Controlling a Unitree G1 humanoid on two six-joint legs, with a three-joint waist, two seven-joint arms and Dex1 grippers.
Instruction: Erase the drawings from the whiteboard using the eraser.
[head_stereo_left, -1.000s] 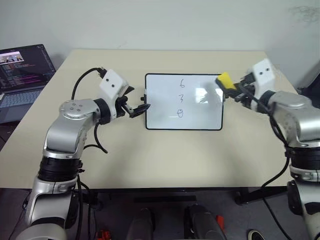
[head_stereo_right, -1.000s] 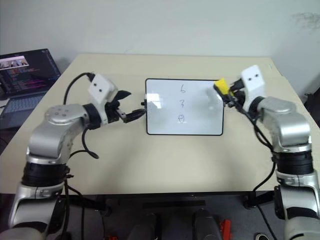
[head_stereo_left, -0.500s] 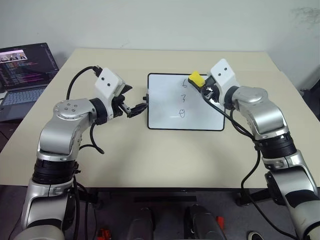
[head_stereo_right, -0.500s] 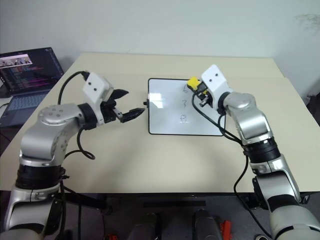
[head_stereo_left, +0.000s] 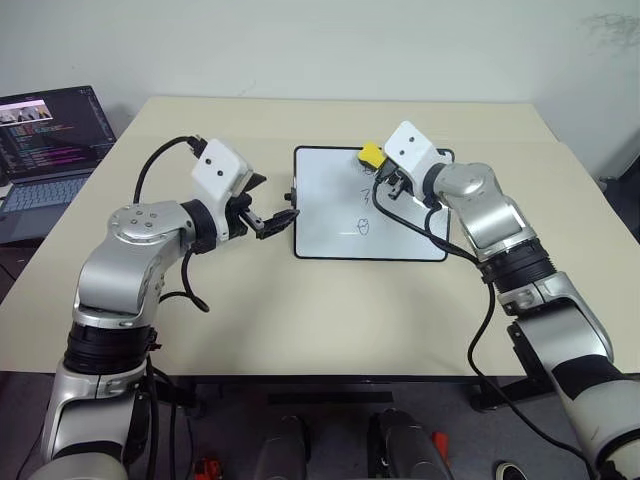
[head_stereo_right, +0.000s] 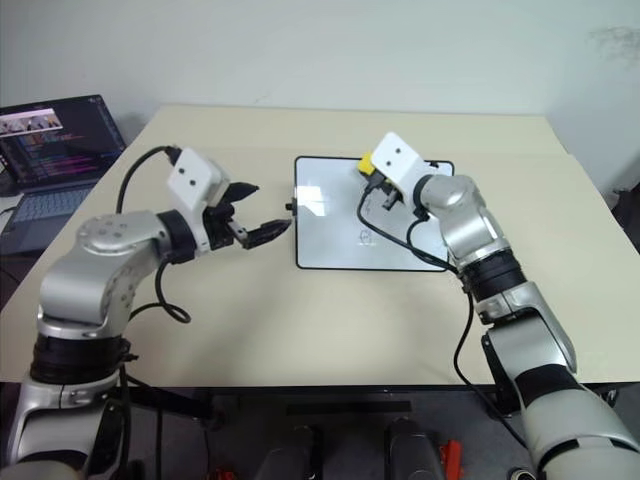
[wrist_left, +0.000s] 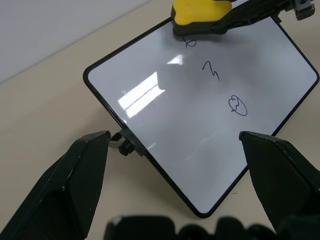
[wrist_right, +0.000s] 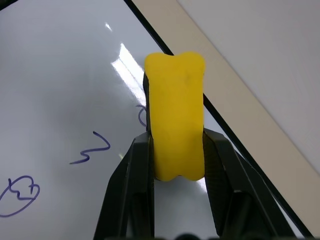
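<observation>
The whiteboard (head_stereo_left: 330, 215) lies flat in the middle of the table. My right gripper (head_stereo_left: 378, 165) is shut on the yellow eraser (head_stereo_left: 371, 154) near the board's far edge. There the eraser (wrist_left: 200, 12) covers part of the top drawing (wrist_left: 190, 43); whether it touches the board I cannot tell. Below it the "3"-like mark (wrist_left: 211, 70) and the circled squiggle (wrist_left: 238, 105) are intact. My left gripper (head_stereo_left: 272, 200) stands open just off the board's left side, by its small black knob (wrist_left: 126, 145), with nothing between its fingers.
An open laptop (head_stereo_left: 45, 140) stands beyond the table's left edge. Beige table top (head_stereo_left: 300, 310) lies bare in front of the board and to its right. A wall runs behind the table.
My right gripper has carried the eraser leftward from the board's right edge to the top drawing, rolling its wrist. The left arm has stayed by the board's left side.
</observation>
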